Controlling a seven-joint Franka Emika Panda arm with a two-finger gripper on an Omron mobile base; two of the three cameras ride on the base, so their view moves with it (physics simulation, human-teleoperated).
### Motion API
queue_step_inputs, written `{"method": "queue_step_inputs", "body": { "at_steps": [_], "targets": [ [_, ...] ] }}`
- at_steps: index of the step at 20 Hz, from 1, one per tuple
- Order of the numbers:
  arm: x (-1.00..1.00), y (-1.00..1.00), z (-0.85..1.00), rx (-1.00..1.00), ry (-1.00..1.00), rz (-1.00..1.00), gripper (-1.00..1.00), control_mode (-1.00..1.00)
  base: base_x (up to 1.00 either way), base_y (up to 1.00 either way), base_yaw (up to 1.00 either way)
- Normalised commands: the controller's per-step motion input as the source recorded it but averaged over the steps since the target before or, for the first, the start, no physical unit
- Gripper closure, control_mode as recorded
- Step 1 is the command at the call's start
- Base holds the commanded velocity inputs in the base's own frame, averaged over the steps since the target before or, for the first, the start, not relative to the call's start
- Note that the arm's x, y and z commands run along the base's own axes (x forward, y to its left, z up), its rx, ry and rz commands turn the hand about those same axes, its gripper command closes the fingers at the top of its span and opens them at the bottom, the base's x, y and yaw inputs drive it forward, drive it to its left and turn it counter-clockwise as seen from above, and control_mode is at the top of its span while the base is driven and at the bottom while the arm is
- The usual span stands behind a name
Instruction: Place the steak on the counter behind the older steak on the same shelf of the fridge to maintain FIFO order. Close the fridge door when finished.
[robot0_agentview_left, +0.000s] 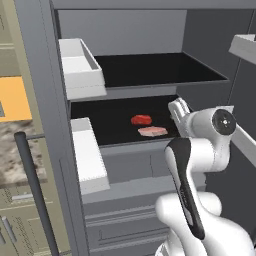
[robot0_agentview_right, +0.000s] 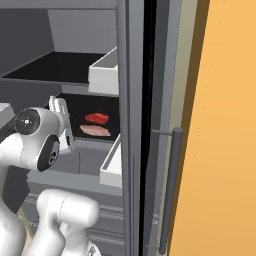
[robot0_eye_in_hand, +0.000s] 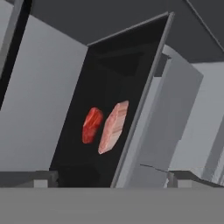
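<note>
The gripper (robot0_agentview_left: 176, 107) hangs just outside the fridge (robot0_agentview_left: 150, 30), in front of the shelf's front edge, its jaws spread wide and holding nothing; in the hand view only the two dark tips show at the bottom, far apart, with nothing between them.

Just past it, near the front edge of the shelf (robot0_agentview_left: 115, 135), lies the older steak (robot0_agentview_left: 152, 131), a pale pink-beige flat slab, long and thin, with faint paler streaks across it in the hand view. Directly behind it, a little further in and barely apart from it, sits the steak (robot0_agentview_left: 141, 119), a bright red chunky piece, shorter and thicker than the pale one. Both rest towards the middle of the shelf's width, well clear of its side walls and of the back wall.

So the placing looks done: the red piece is on the same shelf as the pale one and behind it, which is the order asked for. What is left, as I judge it, is to draw the arm clear and close the fridge doors (robot0_agentview_left: 45, 150), which stand open at the left and right with their white bins (robot0_agentview_left: 80, 67) facing in.
</note>
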Motion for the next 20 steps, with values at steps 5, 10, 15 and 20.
{"method": "queue_step_inputs", "body": {
  "at_steps": [5,10,15,20],
  "targets": [
    [-0.62,0.06,0.00,0.00,0.09,-0.01,-1.00,-1.00,0.00,0.00,0.00],
    [-0.04,0.12,-0.13,-0.03,0.06,0.00,-1.00,-1.00,0.00,0.00,0.00],
    [0.00,0.31,-0.29,-0.05,0.06,0.05,-1.00,-1.00,0.00,0.00,0.00],
    [-0.35,0.07,-0.10,0.00,0.00,0.00,-1.00,1.00,-0.37,0.00,0.00]
  ]
}}
